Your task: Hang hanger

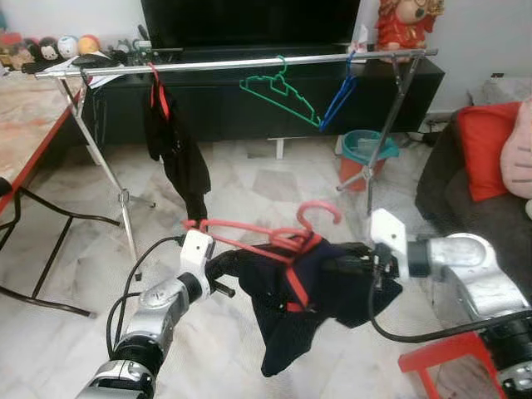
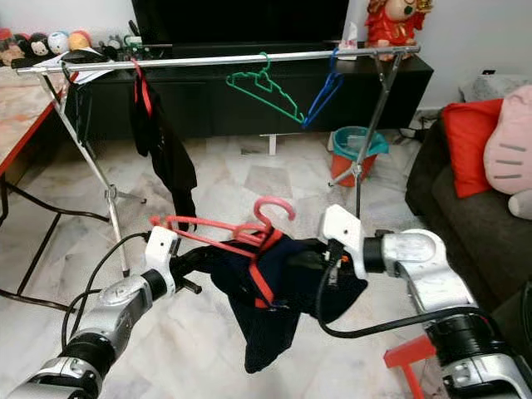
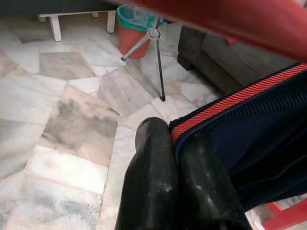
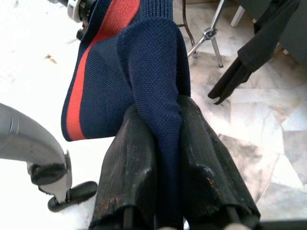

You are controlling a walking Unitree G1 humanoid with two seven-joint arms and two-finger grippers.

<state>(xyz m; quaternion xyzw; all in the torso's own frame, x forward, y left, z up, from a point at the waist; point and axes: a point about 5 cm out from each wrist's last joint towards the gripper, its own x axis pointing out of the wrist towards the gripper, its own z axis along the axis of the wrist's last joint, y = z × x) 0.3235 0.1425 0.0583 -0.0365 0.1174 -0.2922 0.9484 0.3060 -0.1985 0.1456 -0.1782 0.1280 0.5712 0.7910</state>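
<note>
both the left pincer (image 1: 223, 268) and right pincer (image 1: 353, 268) grasp the soft, floppy dark garment (image 1: 291, 312) draped on the light, stiff red hanger (image 1: 274, 233), whose hook is the better hold.

We find a home living room: marble floor (image 1: 274, 187), a black TV unit (image 1: 249, 91) beneath a TV (image 1: 249, 21), a dark sofa (image 2: 465, 216) with red cushion (image 2: 467, 137), toys (image 1: 50, 48) along the unit, and a clothes rail (image 1: 241, 62) with hangers (image 1: 278, 91).
</note>
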